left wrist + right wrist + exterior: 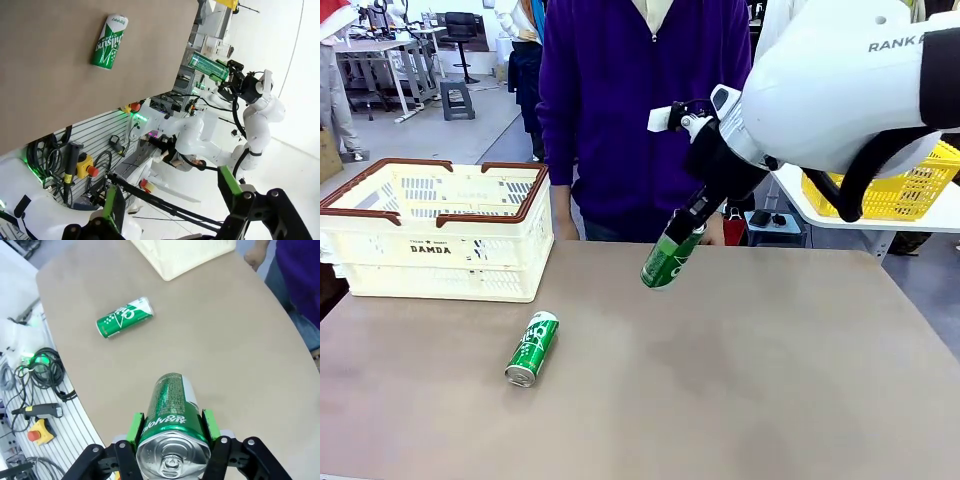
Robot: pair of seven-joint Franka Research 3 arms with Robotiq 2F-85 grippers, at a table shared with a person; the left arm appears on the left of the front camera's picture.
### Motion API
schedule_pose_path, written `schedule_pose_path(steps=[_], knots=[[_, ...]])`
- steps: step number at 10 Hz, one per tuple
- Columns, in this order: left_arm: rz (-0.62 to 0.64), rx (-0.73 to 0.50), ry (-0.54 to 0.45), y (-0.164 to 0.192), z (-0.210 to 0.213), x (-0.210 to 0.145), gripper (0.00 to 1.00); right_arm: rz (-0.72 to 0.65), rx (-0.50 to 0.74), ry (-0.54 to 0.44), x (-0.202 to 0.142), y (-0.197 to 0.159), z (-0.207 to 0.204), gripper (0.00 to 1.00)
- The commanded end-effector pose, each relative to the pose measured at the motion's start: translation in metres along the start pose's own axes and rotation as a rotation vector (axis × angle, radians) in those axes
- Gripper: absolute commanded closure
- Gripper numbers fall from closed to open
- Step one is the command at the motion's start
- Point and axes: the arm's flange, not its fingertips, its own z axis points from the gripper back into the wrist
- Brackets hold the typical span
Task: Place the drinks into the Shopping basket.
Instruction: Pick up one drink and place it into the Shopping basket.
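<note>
Green can [670, 260] held tilted, clear above the tabletop [740, 380] near its far edge, right hand [172, 426] clamped on its upper end, likely bound for the basket [440, 250] at the far-left corner; second can [532, 348] lies sideways just before it; left hand [170, 192] spread, empty.

Shopping basket [185, 257] mostly past top edge

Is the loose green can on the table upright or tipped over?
Tipped: the loose green can lies on its side on the table, silver end showing.
</note>
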Motion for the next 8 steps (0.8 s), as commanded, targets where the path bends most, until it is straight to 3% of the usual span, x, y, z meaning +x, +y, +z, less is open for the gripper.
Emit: schedule_pose_path(steps=[1,4,6,8], knots=[[-0.002,-0.021,0.009,-0.001,0.000,-0.002,0.00,-0.023,-0.004,0.005,-0.004,-0.003,0.001,1.00],[-0.002,-0.021,0.009,-0.001,0.000,-0.002,0.00,-0.010,0.002,0.010,-0.003,-0.003,-0.003,1.00],[-0.002,-0.021,0.009,-0.001,0.000,-0.002,0.00,0.056,-0.020,0.163,0.058,-0.018,-0.055,1.00],[-0.002,-0.021,0.009,-0.001,0.000,-0.002,0.00,0.069,-0.068,0.351,0.096,-0.027,-0.095,1.00]])
